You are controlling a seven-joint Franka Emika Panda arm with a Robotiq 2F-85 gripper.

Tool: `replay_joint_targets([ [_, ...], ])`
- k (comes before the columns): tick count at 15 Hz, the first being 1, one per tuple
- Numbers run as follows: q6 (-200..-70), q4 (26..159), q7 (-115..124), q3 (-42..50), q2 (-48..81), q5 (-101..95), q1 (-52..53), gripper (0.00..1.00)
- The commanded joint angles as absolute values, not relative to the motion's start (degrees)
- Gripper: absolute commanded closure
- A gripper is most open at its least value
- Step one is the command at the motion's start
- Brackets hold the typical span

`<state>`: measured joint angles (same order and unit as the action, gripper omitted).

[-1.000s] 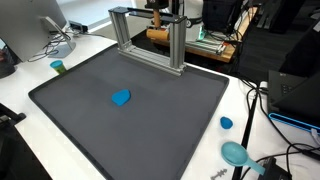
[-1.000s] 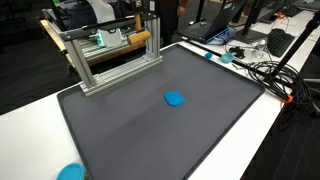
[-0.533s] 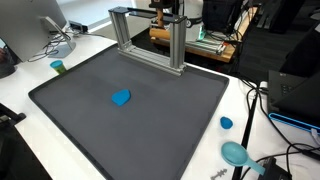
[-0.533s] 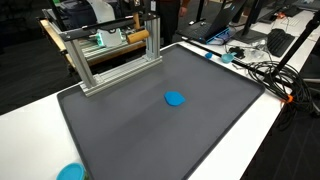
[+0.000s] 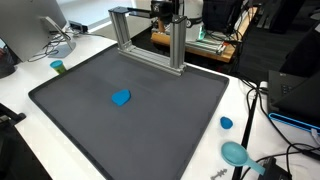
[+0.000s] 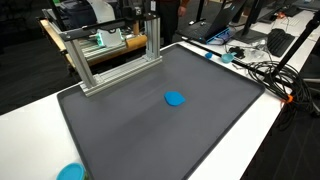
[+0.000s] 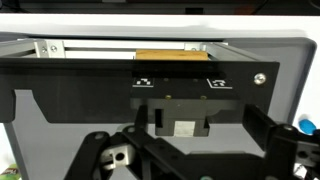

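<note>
A small blue lump (image 6: 175, 98) lies near the middle of the dark grey mat (image 6: 120, 130) — nothing touching it. An aluminium frame (image 6: 110, 45) stands along the mat's far edge. Cables (image 6: 265, 72) tangle on the white bench (image 6: 30, 115) — a teal disc (image 6: 70, 172) sits at its near edge.

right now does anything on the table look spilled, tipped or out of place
Nothing stands out. The blue object lies alone on the dark mat, the metal frame stands upright at its far edge, and no spill or damage shows.
</note>
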<state>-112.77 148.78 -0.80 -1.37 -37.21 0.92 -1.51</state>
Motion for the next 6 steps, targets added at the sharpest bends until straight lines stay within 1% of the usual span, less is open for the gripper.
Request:
replay_joint_targets([
  [1,-110.51,149.45,0.73,-0.64,-42.00,-0.39,-2.06,0.00],
  [3,-109.72,149.07,-0.40,1.25,-44.94,0.43,-2.47,0.00],
  [5,-111.75,149.36,-1.97,3.04,-47.94,0.68,-2.73,0.00],
  [6,-111.43,148.25,-0.46,1.54,-43.38,0.45,-2.29,0.00],
])
